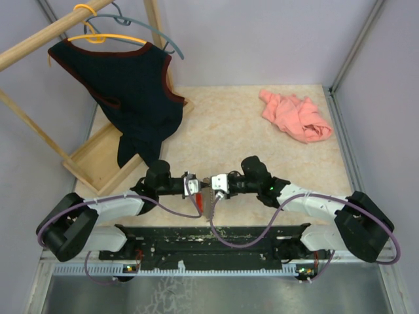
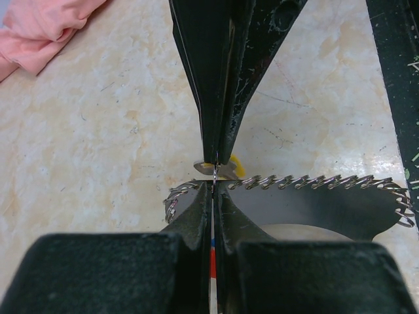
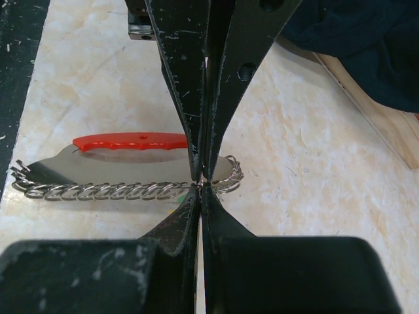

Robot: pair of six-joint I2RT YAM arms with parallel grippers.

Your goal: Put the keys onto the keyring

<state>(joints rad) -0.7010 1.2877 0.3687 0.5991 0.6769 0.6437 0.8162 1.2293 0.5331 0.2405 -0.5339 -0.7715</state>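
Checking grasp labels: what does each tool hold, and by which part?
The left tool and right tool both seem to pinch the silvery-grey chain-like keyring strip near one end.

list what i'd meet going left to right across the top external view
dark vest → left pincer → right pincer → pink cloth

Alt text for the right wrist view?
The right gripper from below and the left gripper from above meet tip to tip, jaws shut, at one end of a silvery-grey chain-like keyring strip; which one grips it is unclear. A red flat tag shows above it, against a beige marbled table.
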